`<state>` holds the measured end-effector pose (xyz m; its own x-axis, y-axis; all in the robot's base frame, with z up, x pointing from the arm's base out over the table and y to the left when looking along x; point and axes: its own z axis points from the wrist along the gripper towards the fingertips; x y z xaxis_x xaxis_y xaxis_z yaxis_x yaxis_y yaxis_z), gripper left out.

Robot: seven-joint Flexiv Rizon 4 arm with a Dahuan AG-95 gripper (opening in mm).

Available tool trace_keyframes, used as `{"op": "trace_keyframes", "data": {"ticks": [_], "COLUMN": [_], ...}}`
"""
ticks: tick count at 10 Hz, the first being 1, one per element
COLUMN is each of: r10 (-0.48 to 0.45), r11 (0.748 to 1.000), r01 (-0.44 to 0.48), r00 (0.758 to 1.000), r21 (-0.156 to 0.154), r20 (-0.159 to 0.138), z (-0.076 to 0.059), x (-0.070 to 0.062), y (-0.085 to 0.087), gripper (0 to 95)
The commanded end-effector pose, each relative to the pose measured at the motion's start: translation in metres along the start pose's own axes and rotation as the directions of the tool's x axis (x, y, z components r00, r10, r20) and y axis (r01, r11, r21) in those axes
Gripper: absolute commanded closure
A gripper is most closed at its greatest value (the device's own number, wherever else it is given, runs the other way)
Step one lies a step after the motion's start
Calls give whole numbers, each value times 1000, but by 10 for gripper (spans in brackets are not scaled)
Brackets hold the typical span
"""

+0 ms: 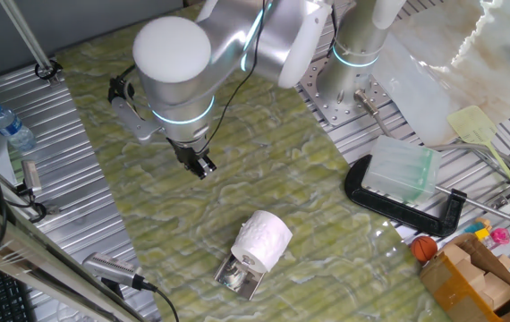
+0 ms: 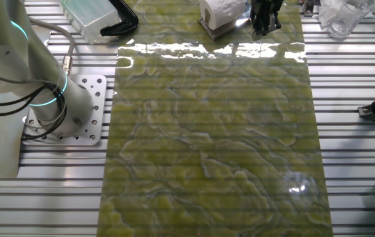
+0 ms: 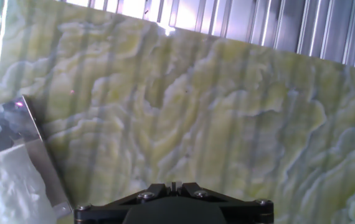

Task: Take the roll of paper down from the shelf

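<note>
Still shelved, roll of paper (image 1: pixel 263 239) beside claw (image 1: pixel 202 165)

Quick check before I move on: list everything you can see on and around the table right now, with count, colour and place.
roll of paper: 1, white, sitting on the shelf, near edge of the mat
shelf: 1, shiny metal, on the mat under the roll
mat: 1, green-yellow marbled, covering the table middle
plastic box: 1, translucent, right of the mat, on the clamp
clamp: 1, black, under the box
water bottle: 1, clear with blue cap, far left
small ball: 1, orange, right of the mat
gripper: 1, black, over the mat apart from the roll; fingers' state unclear
</note>
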<state>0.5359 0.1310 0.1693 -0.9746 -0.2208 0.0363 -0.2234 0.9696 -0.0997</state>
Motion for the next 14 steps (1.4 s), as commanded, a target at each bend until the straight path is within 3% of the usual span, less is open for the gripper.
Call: {"op": "trace_keyframes", "data": {"ticks": [1,7,9,10,11,12,14], "r10": [-21,-2,-35,-39,-39,-80,-109], "r11": [1000,1000,999,993,989,990,987], "r01": [21,2,36,48,51,89,119], "r00": [1000,1000,998,996,995,993,990], "r21": [-9,-18,-9,-111,-136,-113,-111], "r20": [12,4,47,85,94,82,93], "z": [0,2,2,2,2,2,2], "x": [-1,-1,-1,-1,-1,-1,-1], "y": [0,0,0,0,0,0,0], "gripper": [950,950,950,950,950,950,950]}}
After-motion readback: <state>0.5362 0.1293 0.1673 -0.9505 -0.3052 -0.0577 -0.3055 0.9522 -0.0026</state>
